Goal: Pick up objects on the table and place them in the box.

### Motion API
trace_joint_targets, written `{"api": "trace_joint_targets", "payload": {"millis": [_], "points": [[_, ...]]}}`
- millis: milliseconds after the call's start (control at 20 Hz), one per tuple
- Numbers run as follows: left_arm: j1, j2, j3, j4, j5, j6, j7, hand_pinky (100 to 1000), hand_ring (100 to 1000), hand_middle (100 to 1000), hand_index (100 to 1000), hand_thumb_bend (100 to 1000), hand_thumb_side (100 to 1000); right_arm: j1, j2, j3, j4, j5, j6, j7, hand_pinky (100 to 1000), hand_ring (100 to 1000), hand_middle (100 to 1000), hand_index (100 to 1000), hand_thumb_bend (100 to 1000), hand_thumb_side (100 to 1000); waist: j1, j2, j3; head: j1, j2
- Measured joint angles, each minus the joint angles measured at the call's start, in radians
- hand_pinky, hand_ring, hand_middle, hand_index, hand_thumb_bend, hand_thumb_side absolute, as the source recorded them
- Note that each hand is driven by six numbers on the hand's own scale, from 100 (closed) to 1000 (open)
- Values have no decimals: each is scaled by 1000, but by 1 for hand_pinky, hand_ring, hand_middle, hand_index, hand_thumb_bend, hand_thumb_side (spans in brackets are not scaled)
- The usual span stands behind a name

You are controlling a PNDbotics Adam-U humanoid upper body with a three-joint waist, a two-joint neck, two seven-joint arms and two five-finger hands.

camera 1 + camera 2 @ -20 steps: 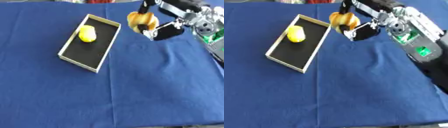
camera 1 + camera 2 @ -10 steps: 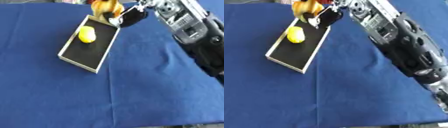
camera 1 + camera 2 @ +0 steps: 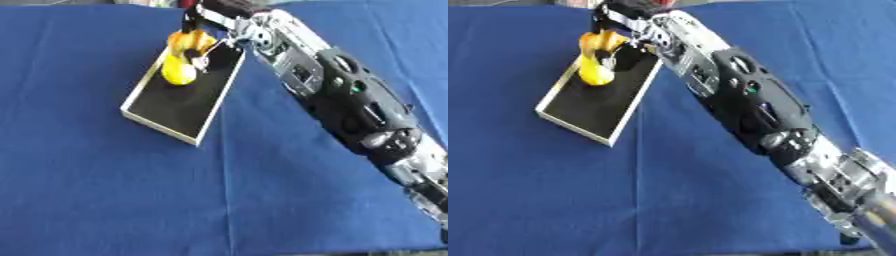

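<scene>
A shallow box [image 3: 153, 119] with pale walls and a black floor lies askew on the blue cloth. A yellow lemon-shaped fruit [image 3: 178, 74] rests in its far end. My right hand [image 3: 203, 31] reaches over that far end from the right, fingers curled round an orange rounded object [image 3: 185, 41] held just above the yellow fruit. The long black and silver right arm [image 3: 350, 105] crosses the view diagonally. My left hand shows in neither view.
A blue cloth [image 3: 105, 190] covers the whole table. The near half of the box floor [image 3: 588, 110] holds nothing. Some unclear items sit at the far edge of the table.
My right hand has carried the orange object leftward from beside the box to over its far end, above the yellow fruit. The arm has stretched further across the view.
</scene>
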Motion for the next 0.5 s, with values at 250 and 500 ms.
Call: {"api": "trace_joint_targets", "payload": {"millis": [250,500], "points": [[0,0,0,0,0,0,0,1000,857,865,942,178,959,16,13,4,46,21,-33,-8,805,784,541,621,100,158,0,3,0,4,0],[1,-1,0,0,0,0,1,1000,857,865,942,178,959,21,17,7,56,22,-67,2,811,857,751,847,280,279,0,3,-3,7,0]]}}
